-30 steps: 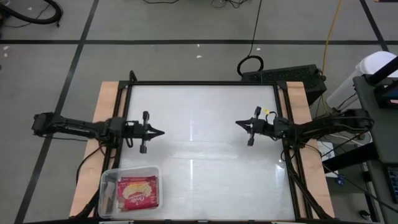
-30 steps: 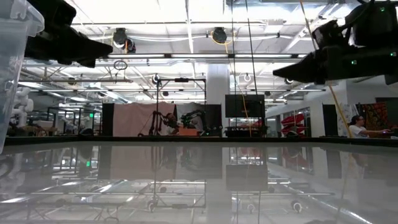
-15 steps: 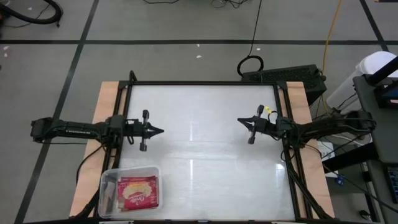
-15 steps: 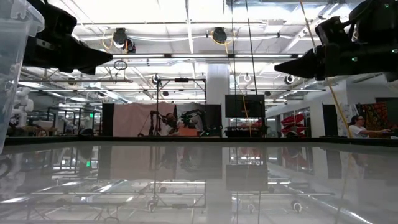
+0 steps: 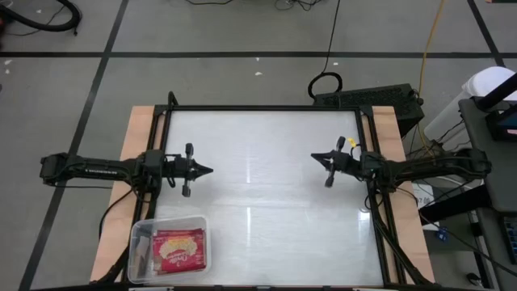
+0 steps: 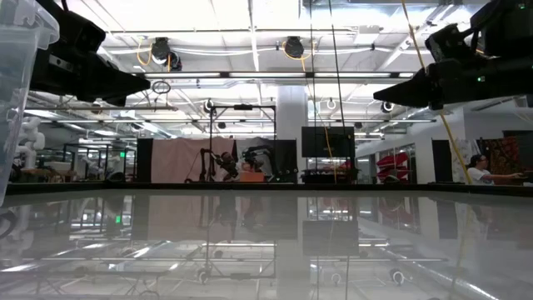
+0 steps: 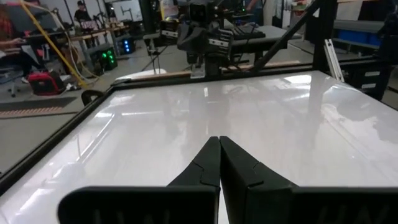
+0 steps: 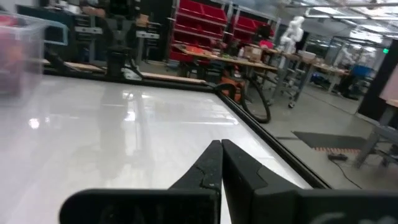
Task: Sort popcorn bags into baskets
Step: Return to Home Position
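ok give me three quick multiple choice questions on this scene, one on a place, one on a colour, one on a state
1. In the high view, where does the clear tub stand?
A. at the table corner on the left arm's side, at the picture's bottom
B. in the middle of the table
C. beside the right arm

2. What colour is the top packet in the tub?
A. blue
B. red with a yellow-cream picture
C. green

3. How are the left gripper and right gripper?
A. both wide open
B. each shut on a packet
C. both shut and empty

Answers:
1. A, the high view shows the tub at that corner.
2. B, its red face shows through the open top.
3. C, each wrist view shows the fingers meeting with nothing between them.
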Controlling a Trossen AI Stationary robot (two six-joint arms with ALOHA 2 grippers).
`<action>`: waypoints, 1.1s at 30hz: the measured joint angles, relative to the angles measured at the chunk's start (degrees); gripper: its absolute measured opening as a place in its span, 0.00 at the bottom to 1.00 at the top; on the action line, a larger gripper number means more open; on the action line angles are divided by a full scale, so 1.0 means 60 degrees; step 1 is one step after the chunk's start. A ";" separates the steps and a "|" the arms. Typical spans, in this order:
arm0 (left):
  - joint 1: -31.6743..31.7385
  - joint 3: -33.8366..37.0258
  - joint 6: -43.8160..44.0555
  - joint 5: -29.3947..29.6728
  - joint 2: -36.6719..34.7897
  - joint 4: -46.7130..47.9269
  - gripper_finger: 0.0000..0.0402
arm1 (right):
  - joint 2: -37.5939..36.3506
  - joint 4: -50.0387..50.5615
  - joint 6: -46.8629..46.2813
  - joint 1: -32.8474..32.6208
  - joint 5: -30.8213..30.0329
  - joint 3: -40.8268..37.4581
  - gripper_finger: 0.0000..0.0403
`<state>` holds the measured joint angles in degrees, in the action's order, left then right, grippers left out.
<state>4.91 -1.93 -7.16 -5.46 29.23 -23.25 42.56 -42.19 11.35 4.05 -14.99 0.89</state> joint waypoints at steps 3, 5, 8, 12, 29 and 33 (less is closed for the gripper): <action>0.0000 -0.0004 0.0033 0.0097 -0.0113 -0.0081 0.00 | -0.0432 0.0330 0.0186 -0.0003 0.0537 -0.0003 0.00; 0.0000 -0.0004 0.0032 0.0104 -0.0245 -0.0078 0.00 | -0.0802 0.0582 0.0244 -0.0005 0.0838 -0.0004 0.00; 0.0000 -0.0004 0.0033 0.0105 -0.0450 -0.0069 0.00 | -0.1464 0.1236 0.0108 -0.0006 0.1041 -0.0004 0.00; 0.0000 -0.0004 0.0029 0.0107 -0.0674 0.0014 0.00 | -0.2385 0.2284 -0.0190 -0.0003 0.1647 -0.0004 0.00; 0.0000 -0.0005 0.0008 0.0107 -0.0889 0.0267 0.00 | -0.4741 0.4455 -0.0985 -0.1262 0.1224 -0.0004 0.00; 0.0000 -0.0007 -0.0006 0.0107 -0.0889 0.0337 0.00 | -0.4979 0.4746 -0.0869 -0.1750 0.0745 -0.0004 0.00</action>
<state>4.91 -1.98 -7.19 -4.82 23.90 -21.23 12.69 -13.71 6.13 -6.45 -10.52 0.86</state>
